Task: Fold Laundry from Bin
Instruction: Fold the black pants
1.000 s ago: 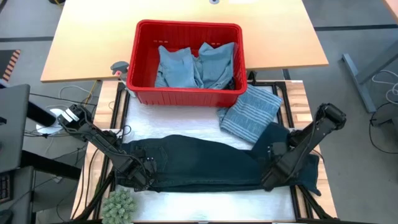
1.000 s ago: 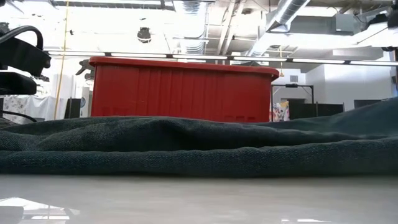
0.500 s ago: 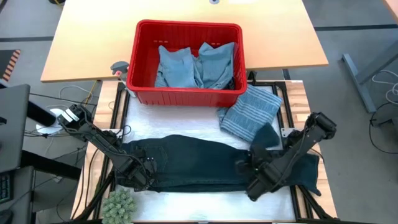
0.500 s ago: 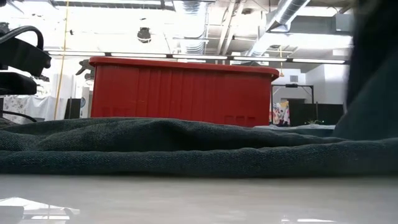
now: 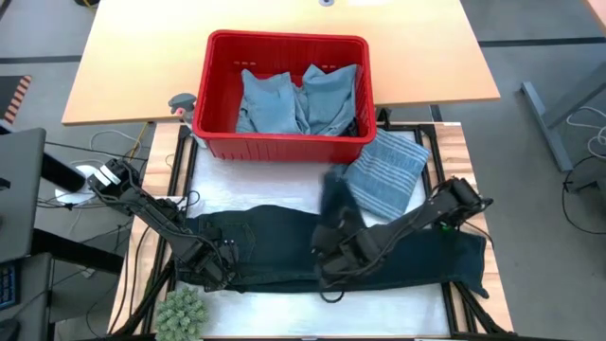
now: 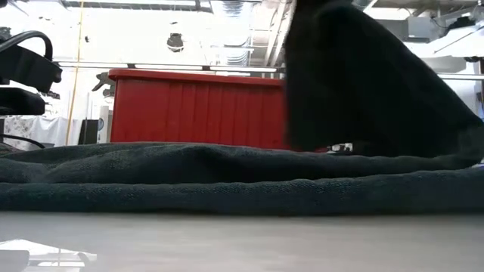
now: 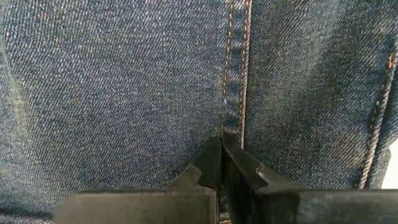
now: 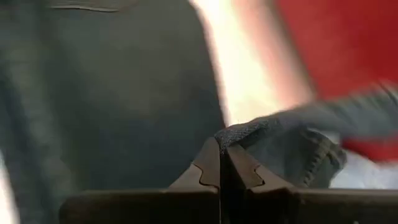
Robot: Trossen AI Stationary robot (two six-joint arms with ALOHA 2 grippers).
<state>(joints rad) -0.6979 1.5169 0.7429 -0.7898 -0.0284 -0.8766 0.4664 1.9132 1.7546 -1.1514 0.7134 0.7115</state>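
One dark denim garment (image 5: 275, 248) is laid out lengthwise along the near edge of the bench (image 5: 246, 189), and its fold is judged to be under way but unfinished. Its left end is pinned by the left gripper (image 5: 210, 270), near the bench's near left corner; in the left wrist view the jaws are seen pressed together against a stitched seam (image 7: 236, 74), though a pinch of cloth cannot be confirmed. The right gripper (image 5: 327, 251) is found over the middle of the garment, jaws clamped on a denim flap, which is lifted clear of the bench and carried towards the left end. In the low view the raised flap (image 6: 363, 83) blocks part of the bin (image 6: 197, 109).

A striped grey-blue piece (image 5: 383, 175) lies folded near the far right of the bench, just beside the bin's (image 5: 284, 147) near right corner; it is judged done. Light blue garments (image 5: 298, 99) are crumpled in the bin, untouched, so most of the task is left.
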